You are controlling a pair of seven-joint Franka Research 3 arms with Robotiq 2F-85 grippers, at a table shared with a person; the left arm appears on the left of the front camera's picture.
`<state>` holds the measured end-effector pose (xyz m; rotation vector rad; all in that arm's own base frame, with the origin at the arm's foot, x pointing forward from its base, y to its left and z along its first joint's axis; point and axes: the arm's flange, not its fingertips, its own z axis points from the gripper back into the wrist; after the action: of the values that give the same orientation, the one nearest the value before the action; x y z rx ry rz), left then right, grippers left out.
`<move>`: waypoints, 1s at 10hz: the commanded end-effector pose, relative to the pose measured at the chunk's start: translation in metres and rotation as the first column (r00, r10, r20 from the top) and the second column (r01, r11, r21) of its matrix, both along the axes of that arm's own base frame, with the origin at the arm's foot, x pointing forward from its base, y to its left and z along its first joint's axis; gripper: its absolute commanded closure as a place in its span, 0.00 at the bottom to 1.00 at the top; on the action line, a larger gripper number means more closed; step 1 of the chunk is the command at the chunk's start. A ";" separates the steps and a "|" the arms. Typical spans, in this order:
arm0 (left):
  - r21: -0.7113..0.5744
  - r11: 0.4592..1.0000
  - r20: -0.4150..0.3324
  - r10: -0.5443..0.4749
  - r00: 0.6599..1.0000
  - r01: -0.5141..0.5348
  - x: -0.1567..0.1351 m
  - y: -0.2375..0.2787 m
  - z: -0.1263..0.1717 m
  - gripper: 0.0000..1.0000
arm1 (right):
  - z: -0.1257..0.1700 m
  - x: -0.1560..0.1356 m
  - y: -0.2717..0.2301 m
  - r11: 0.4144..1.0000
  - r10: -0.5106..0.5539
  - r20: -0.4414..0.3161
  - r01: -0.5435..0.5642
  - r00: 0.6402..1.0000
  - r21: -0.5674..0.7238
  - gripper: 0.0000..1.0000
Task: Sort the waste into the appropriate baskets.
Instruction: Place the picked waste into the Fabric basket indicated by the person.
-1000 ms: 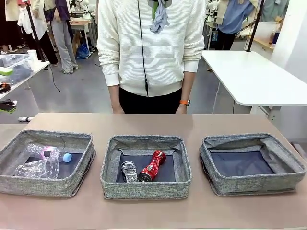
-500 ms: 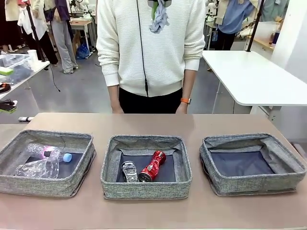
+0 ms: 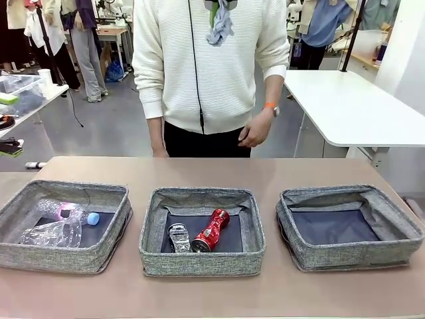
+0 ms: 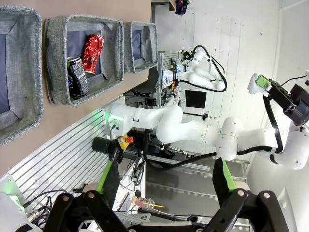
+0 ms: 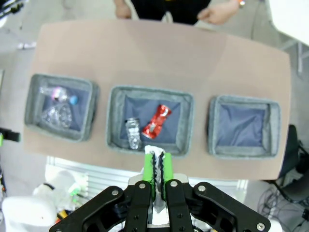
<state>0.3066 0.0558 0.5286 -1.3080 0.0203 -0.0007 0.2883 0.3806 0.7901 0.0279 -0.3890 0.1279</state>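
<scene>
While right gripper (image 5: pixel 155 166) jaws pinch white paper ball (image 5: pixel 154 151), left gripper (image 4: pixel 166 186) jaws gape, empty.

Coarse grey woven cloth on the three baskets (image 3: pixel 199 262), matt, lower frame. Glossy crinkled metal on the red soda can (image 3: pixel 211 231); clear shiny plastic, lower-left bottle (image 3: pixel 63 211).

Grey woven baskets (image 3: pixel 202 266) with dark grey bases on my tan counter (image 3: pixel 199 169); red soda can (image 3: pixel 211 230) at centre, blue bottle cap (image 3: pixel 93 218) at left; my fingers (image 5: pixel 148 169) have green pads.
</scene>
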 end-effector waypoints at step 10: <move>-0.014 1.000 -0.008 0.002 1.000 -0.002 -0.001 -0.002 0.005 0.00 | 0.001 -0.002 -0.003 1.000 -0.010 0.009 0.010 1.000 0.002 0.92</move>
<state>0.3066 0.0558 0.5286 -1.3080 0.0203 -0.0007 0.2882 0.3806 0.7902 0.0282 -0.3890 0.1281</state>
